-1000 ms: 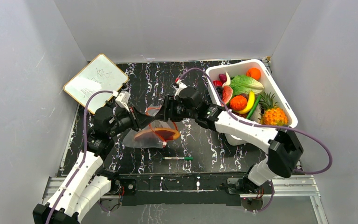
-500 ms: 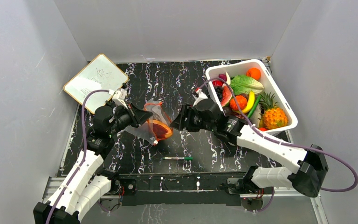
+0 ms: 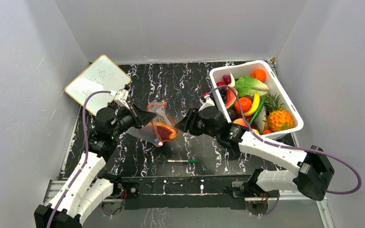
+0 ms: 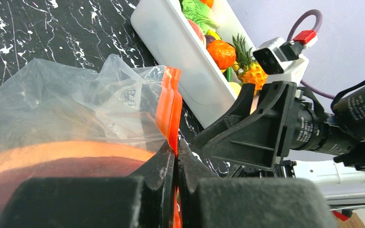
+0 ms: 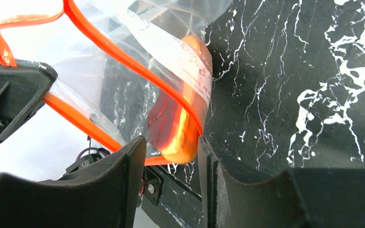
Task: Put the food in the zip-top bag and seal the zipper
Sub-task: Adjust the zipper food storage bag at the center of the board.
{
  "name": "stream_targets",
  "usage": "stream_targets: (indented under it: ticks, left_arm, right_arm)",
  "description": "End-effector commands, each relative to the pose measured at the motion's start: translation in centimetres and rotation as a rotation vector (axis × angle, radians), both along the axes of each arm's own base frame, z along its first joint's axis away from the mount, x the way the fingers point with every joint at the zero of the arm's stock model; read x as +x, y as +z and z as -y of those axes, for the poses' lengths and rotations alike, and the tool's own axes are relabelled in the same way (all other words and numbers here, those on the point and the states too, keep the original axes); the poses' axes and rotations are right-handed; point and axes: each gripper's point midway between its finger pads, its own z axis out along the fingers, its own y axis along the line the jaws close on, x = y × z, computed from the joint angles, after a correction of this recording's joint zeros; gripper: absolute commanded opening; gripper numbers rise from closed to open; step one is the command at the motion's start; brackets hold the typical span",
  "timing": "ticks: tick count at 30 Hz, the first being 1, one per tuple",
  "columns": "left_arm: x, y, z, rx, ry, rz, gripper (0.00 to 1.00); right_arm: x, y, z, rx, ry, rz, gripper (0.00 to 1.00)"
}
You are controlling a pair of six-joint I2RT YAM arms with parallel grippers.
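Top view: your left claw [image 3: 146, 117] holds the clear crinkly zip-top bag [image 3: 147, 135] near the tabletop [image 3: 171, 85] middle, orange-red toy food [image 3: 164, 130] inside. Left wrist view: its jaws are pressed together on the orange-red zipper strip [image 4: 168, 107]. Right wrist view: your right claw [image 5: 171, 142] stands spread, just beside the bag.

One bag [image 3: 158, 124], one tub [image 3: 289, 99], one pen [image 3: 181, 161] — one whiteboard [image 3: 97, 83]
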Motion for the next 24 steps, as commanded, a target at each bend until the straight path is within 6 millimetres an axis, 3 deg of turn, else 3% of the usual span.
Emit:
stream_targets:
  ticks: [1,10,13,15,16,17,19,20,24]
  left_arm:
    - [-0.2,2.0,0.4,-0.048,-0.024,0.063,0.00]
    - [-0.6,2.0,0.3,-0.063,-0.021,0.065,0.00]
    - [-0.7,2.0,0.2,-0.061,-0.020,0.069,0.00]
    - [-0.7,1.8,0.1,-0.043,-0.016,0.063,0.00]
    - [-0.7,1.6,-0.1,-0.020,-0.014,0.064,0.00]
    - [-0.6,1.4,-0.2,0.004,-0.011,0.067,0.00]
    - [-0.7,2.0,-0.4,0.051,-0.022,0.090,0.00]
    - [-0.7,2.3,-0.3,0.062,-0.039,0.085,0.00]
    - [-1.6,4.8,0.2,0.052,-0.087,0.077,0.00]
  right_arm:
    - [1.9,1.5,-1.7,0.058,-0.013,0.085,0.40]
    - [2.3,-1.6,-3.5,0.007,0.041,0.049,0.31]
    - [2.4,-1.6,-3.5,0.009,0.045,0.055,0.12]
    - [2.4,-0.4,-3.3,0.026,0.044,0.090,0.00]
    - [2.5,0.7,-3.2,0.036,0.042,0.119,0.00]
    - [2.5,2.6,-3.0,0.061,0.042,0.152,0.00]
    - [2.0,9.3,-2.9,0.159,0.057,0.234,0.00]
    - [2.2,10.7,-2.6,0.169,0.036,0.252,0.00]
    - [4.2,9.8,-2.1,0.062,-0.034,0.277,0.00]
